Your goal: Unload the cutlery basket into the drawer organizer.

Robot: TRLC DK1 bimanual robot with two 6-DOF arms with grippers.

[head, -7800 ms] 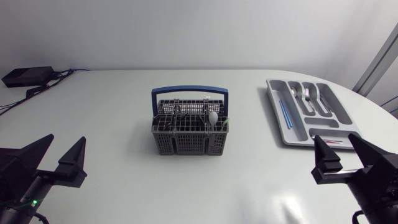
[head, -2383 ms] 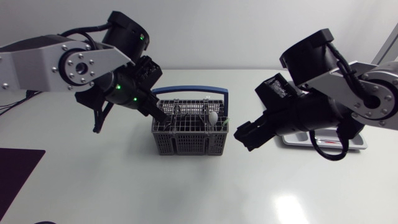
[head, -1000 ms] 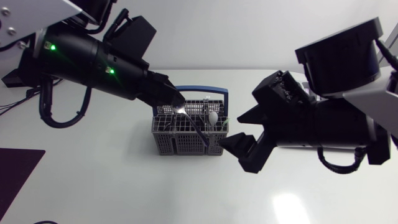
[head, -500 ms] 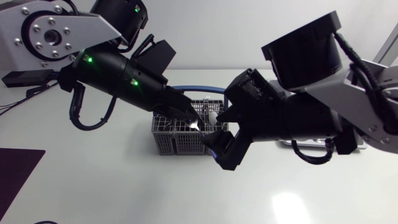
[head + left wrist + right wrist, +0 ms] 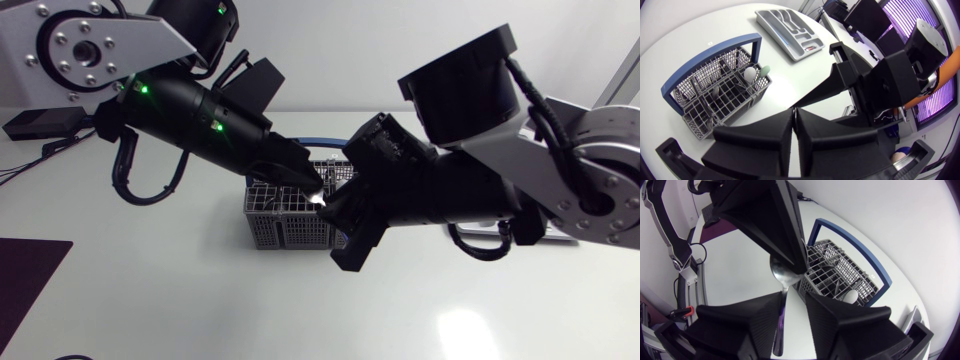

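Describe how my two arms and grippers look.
Left arm: silver-grey link with a round bolted joint plate, then black links with green lights and looped black cables. Right arm: silver-grey links, bulky black joints, a black cable. The left gripper and right gripper are matte black with broad wedge-shaped fingers.

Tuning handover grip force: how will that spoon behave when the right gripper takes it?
Probably slippery: the spoon is shiny metal. Likely stiff: its handle runs straight from the left gripper toward the right gripper. It may pivot, since the left gripper pinches only its bowl end.
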